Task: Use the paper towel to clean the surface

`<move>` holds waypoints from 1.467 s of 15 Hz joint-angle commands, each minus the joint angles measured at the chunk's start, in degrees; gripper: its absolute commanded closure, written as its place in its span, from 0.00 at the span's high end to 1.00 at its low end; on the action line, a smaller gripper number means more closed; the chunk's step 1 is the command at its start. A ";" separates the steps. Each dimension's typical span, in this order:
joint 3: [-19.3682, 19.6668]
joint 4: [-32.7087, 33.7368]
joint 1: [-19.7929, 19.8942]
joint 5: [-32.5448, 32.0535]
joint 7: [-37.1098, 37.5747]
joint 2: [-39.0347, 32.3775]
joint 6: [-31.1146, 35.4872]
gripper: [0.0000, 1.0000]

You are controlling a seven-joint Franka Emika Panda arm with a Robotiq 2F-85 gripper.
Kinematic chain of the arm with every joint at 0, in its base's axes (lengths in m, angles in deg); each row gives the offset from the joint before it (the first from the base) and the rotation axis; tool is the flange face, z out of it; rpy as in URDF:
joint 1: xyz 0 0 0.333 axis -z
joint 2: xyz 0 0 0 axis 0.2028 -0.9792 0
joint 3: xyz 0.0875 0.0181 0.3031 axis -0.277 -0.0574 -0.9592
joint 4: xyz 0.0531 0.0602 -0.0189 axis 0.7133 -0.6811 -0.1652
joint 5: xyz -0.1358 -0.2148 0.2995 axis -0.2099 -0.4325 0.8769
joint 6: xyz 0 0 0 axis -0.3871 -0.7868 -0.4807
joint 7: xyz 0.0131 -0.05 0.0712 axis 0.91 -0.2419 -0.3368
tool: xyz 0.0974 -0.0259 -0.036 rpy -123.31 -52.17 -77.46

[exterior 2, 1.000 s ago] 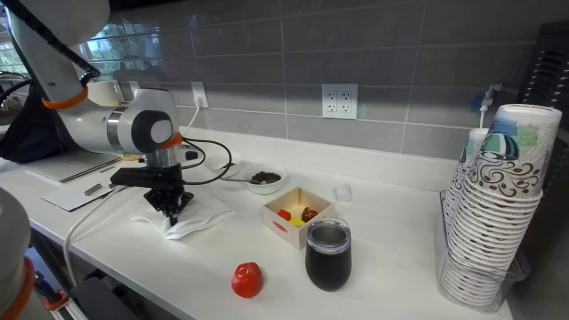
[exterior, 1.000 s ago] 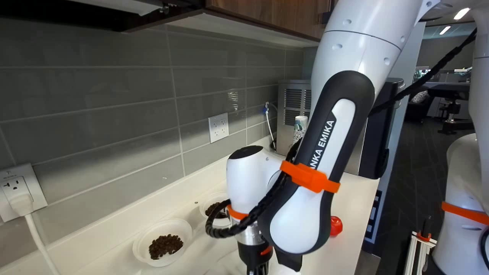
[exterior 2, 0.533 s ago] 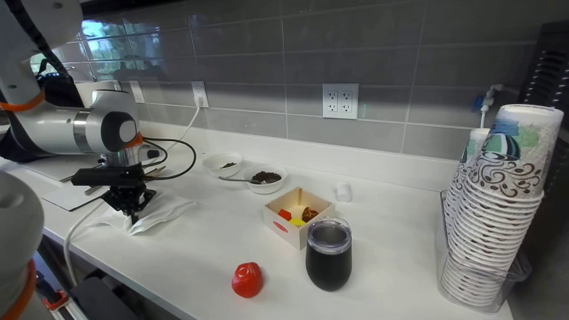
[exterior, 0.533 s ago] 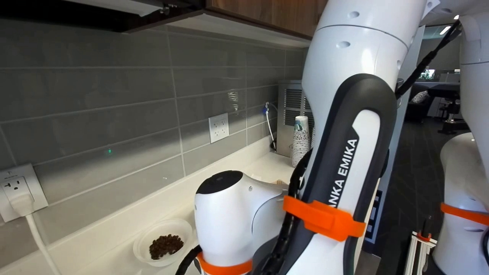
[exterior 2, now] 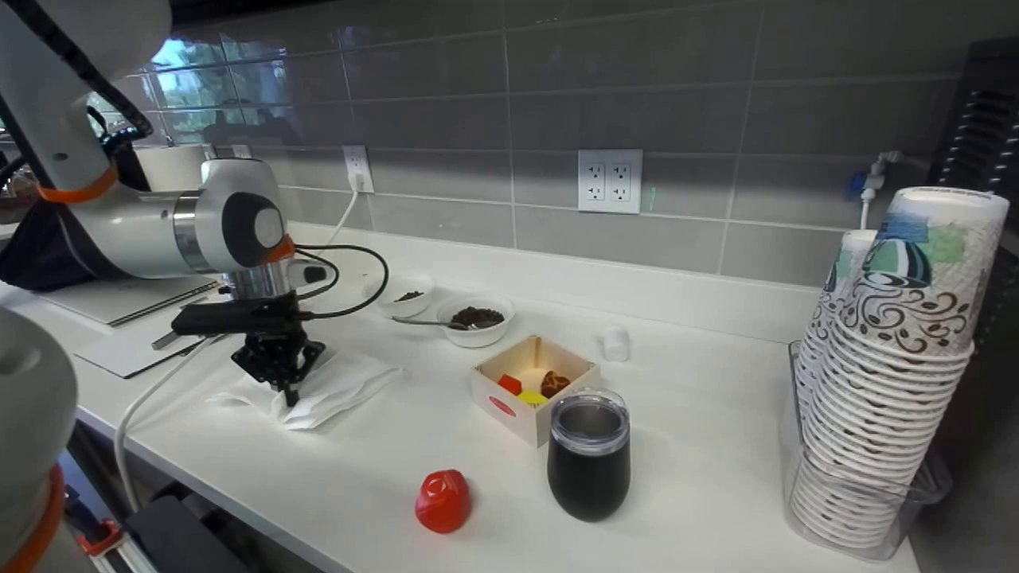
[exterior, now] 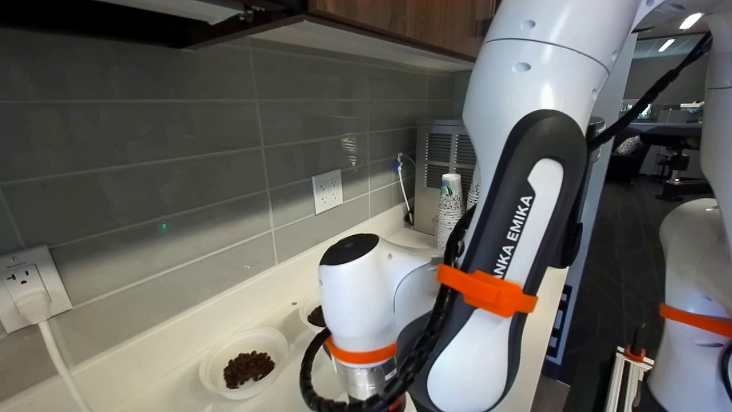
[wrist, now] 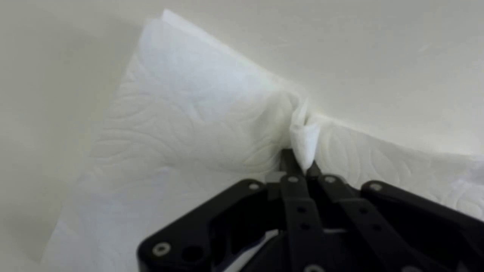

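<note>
Left of centre in an exterior view, the gripper (exterior 2: pixel 291 395) points down at the off-white countertop (exterior 2: pixel 700 477), with the white paper towel (exterior 2: pixel 354 383) lying rumpled under and around its fingertips. In the wrist view the fingers (wrist: pixel 297 202) reach up from the bottom of the frame, right of middle, drawn together on a pinched fold close to the towel's upper edge; the fold stands up between the tips, and the sheet spreads to the lower left and out past the right edge. The countertop runs across most of the exterior frame, the towel on its left half. At lower middle sits a dented red object (exterior 2: pixel 443 501), and to its right a black tumbler (exterior 2: pixel 589 481) with a clear lid (exterior 2: pixel 589 442). Just above and left of the tumbler, a pale box (exterior 2: pixel 497 404) holds red, yellow and brown pieces (exterior 2: pixel 555 383). Above the towel's right end, toward the grey tiled wall (exterior 2: pixel 629 103), stand two white bowls (exterior 2: pixel 471 338) with dark bits (exterior 2: pixel 478 317) inside, a spoon (exterior 2: pixel 422 321) resting in the one on the right. At far right, stacked paper cups (exterior 2: pixel 876 422) stand in a clear holder (exterior 2: pixel 915 500).
</note>
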 commanded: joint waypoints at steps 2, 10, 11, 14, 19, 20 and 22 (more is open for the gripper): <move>6.00 -6.92 3.92 -5.65 5.44 3.84 0.16 0.01; 5.67 -6.63 7.55 0.17 1.05 3.71 -2.58 0.01; 3.97 -6.61 6.82 3.26 -1.31 3.90 -2.10 0.01; -1.60 -6.60 4.40 10.48 -7.00 4.02 -1.72 0.01; -10.19 -4.48 -0.24 16.01 -14.47 2.20 -1.50 0.01; -11.32 -4.06 -0.76 16.54 -16.13 1.69 -1.48 0.01; -12.12 -4.07 -1.20 15.50 -16.73 1.43 -2.34 0.01</move>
